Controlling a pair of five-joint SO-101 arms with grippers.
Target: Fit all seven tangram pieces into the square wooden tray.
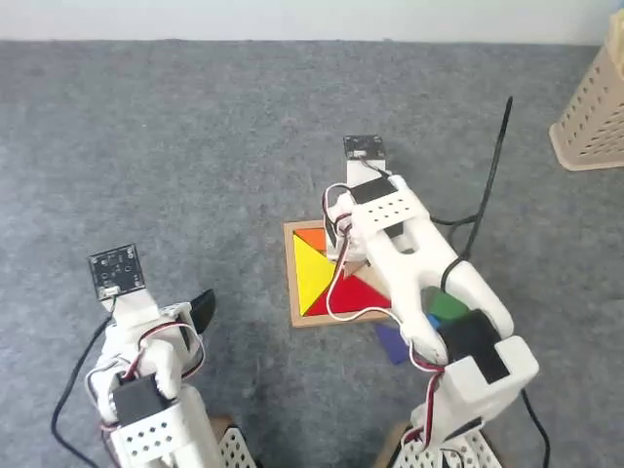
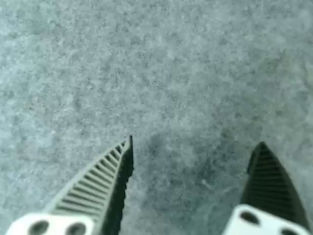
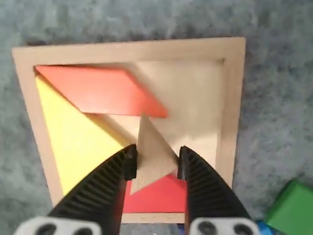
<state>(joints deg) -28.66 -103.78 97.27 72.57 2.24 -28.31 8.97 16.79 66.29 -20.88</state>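
Note:
The square wooden tray [image 1: 292, 283] lies on the grey carpet under my right arm. In it sit an orange parallelogram [image 3: 102, 90], a yellow triangle [image 3: 73, 142] and a red triangle [image 3: 156, 196]; the rest of the tray floor [image 3: 195, 93] is bare wood. My right gripper [image 3: 156, 159] is shut on a small wood-coloured triangle [image 3: 151, 152] over the tray's middle, its tip near the orange piece. A green piece [image 1: 448, 304] and a purple piece [image 1: 392, 341] lie on the carpet beside the tray. My left gripper [image 2: 195, 156] stands open over bare carpet at the left [image 1: 200, 310].
A perforated beige basket [image 1: 595, 107] stands at the far right edge. A black cable [image 1: 492, 166] runs up behind the right arm. Open carpet stretches across the back and left.

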